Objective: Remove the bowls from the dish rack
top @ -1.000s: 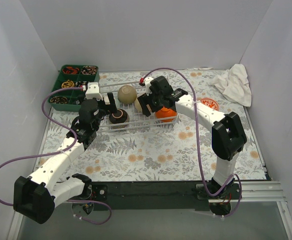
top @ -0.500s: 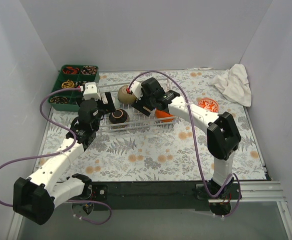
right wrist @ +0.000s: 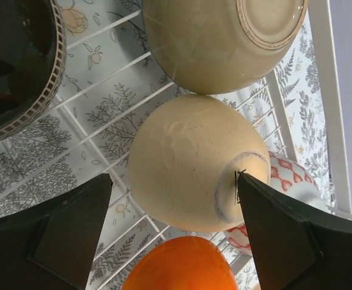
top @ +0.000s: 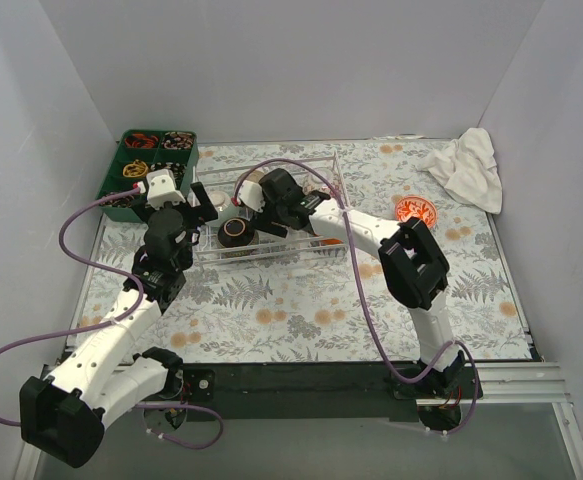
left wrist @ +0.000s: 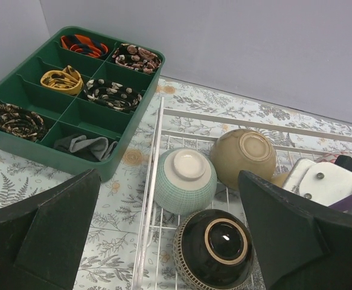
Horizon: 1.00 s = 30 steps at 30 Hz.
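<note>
The white wire dish rack (top: pixel 316 172) holds several bowls upside down. In the left wrist view I see a pale green bowl (left wrist: pixel 185 180), an olive-tan bowl (left wrist: pixel 243 156) and a dark brown bowl (left wrist: pixel 215 249) inside the rack's rim (left wrist: pixel 154 175). My left gripper (left wrist: pixel 168 175) is open and empty above the rack's left end. My right gripper (right wrist: pixel 172 178) is open and straddles a cream bowl (right wrist: pixel 194 160), its right finger at the bowl's foot. An orange bowl (right wrist: pixel 185 266), a red-patterned white bowl (right wrist: pixel 284 178), the olive-tan bowl (right wrist: pixel 218 39) and the dark brown bowl (right wrist: pixel 16 60) surround it.
A green compartment tray (top: pixel 146 170) of small items stands just left of the rack. One red-patterned bowl (top: pixel 415 210) sits on the floral tablecloth right of the rack. A white cloth (top: pixel 466 165) lies at the back right.
My right gripper has swung left along the rack, from over the orange bowl to the cream bowl. My left gripper has drawn back toward the rack's left end.
</note>
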Available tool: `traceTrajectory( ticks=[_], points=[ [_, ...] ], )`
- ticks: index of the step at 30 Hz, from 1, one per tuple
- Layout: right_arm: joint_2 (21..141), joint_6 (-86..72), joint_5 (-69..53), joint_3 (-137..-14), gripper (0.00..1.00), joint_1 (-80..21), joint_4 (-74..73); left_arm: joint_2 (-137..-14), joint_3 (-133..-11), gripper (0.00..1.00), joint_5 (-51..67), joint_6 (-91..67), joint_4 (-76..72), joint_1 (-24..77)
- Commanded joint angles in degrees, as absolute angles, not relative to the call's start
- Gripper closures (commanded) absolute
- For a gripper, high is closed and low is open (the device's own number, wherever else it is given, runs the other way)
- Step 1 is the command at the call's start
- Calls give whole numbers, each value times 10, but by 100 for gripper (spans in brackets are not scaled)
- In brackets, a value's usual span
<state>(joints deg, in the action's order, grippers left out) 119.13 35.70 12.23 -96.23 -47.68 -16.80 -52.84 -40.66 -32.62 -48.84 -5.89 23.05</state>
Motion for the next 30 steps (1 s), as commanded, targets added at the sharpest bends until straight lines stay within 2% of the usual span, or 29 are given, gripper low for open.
traceTrajectory(
  ticks=[1,11,30],
  points=[
    [1212,400,179,-986,7,-485,-127,-519,-401,2,-345,-488,-69,229],
    [1252,440,247,-973,3,-494,-121,-518,-400,2,-338,-489,-69,229],
    [1299,524,392,-906,5,-521,-23,-523,-400,2,-330,-489,-68,229]
  ],
)
